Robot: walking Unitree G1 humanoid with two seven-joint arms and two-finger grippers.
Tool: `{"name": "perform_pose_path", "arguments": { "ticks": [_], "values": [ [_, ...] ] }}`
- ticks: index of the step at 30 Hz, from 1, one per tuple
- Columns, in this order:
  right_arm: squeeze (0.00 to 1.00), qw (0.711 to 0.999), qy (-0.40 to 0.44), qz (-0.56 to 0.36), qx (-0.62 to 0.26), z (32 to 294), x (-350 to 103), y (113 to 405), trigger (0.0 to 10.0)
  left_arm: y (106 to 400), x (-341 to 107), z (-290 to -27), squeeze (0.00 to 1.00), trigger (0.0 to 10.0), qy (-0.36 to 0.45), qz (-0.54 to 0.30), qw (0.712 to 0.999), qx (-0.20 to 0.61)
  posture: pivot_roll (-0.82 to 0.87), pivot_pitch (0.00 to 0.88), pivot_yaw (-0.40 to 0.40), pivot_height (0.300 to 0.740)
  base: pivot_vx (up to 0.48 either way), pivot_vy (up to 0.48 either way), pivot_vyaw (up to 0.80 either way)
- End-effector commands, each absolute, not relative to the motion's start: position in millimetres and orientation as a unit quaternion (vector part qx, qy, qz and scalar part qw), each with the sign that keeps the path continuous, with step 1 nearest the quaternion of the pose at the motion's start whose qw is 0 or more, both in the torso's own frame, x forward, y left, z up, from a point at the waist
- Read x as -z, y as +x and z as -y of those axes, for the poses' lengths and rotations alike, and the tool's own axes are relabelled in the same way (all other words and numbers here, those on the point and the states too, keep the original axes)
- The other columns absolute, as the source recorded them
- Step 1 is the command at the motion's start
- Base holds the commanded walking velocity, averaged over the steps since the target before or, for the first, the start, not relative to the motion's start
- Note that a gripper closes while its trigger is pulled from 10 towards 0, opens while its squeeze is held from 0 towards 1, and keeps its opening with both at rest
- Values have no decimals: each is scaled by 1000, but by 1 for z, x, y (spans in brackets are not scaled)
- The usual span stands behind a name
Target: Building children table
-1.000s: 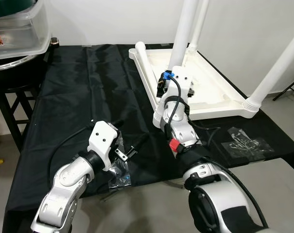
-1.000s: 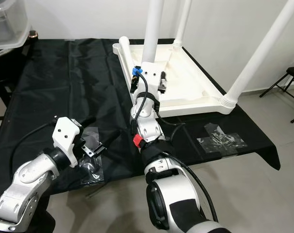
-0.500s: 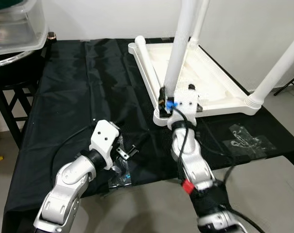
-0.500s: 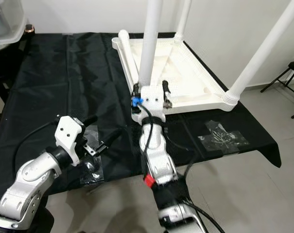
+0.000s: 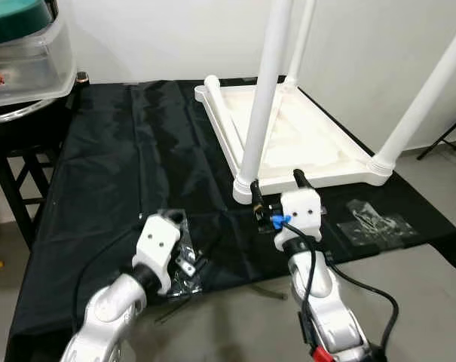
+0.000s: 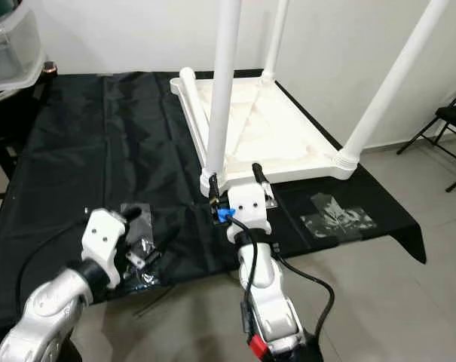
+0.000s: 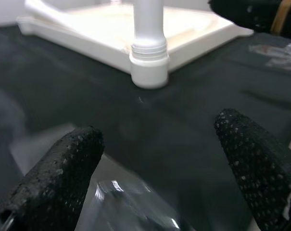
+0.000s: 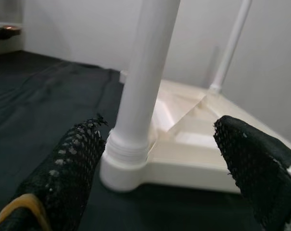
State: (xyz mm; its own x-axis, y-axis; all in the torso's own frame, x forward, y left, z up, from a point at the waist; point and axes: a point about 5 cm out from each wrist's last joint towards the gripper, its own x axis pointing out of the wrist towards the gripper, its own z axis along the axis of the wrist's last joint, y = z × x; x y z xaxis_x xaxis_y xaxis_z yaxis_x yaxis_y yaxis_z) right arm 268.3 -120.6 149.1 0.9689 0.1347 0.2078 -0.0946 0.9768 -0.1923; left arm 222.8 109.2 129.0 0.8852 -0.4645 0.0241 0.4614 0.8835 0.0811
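Storage bin [image 5: 24, 56] of clear plastic sits in the upper left of the frame, on a dark stand beside the table [image 5: 114, 158], which is draped in black cloth. In the lower left, the left gripper [image 5: 201, 253] hangs low over the cloth with its fingers [image 7: 58, 173] spread wide apart and holding nothing; under it lies a clear plastic bag [image 5: 184, 260] with small hardware inside, blurred in the left wrist view. In the centre, the white children table [image 5: 303, 143] lies upside down on the cloth, its top flat on the surface and its legs standing up. The nearest leg [image 5: 261, 90] rises from the front corner. Just below that corner, the right gripper [image 5: 276, 192] faces the leg's base, fingers [image 8: 68, 168] open and apart from it. At the lower right, another clear plastic bag [image 5: 374, 219] lies on the cloth.
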Motion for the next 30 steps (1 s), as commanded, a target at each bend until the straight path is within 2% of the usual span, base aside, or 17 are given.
{"name": "perform_pose_path", "arguments": {
  "ticks": [1,9,16,27,30],
  "values": [
    [0,988,-90,105,-72,116,-149,266,10000,217,-126,-105,0,10000,37,12,971,235,73,38,-52,740,0,0,800],
    [0,991,-97,67,-61,116,-132,254,10000,218,-119,-100,0,10000,38,-6,975,217,80,13,-58,740,0,0,800],
    [0,995,-69,15,-64,116,-117,254,10000,220,-110,-99,0,10000,39,-30,978,200,76,1,-55,740,0,0,0],
    [0,994,-69,-2,-83,111,-113,256,10000,223,-106,-96,0,10000,67,-39,976,203,69,10,-48,740,0,0,0],
    [0,994,-67,-6,-85,110,-112,257,10000,224,-104,-95,0,10000,78,-42,974,209,74,11,-43,740,0,-328,0]
  ]
}}
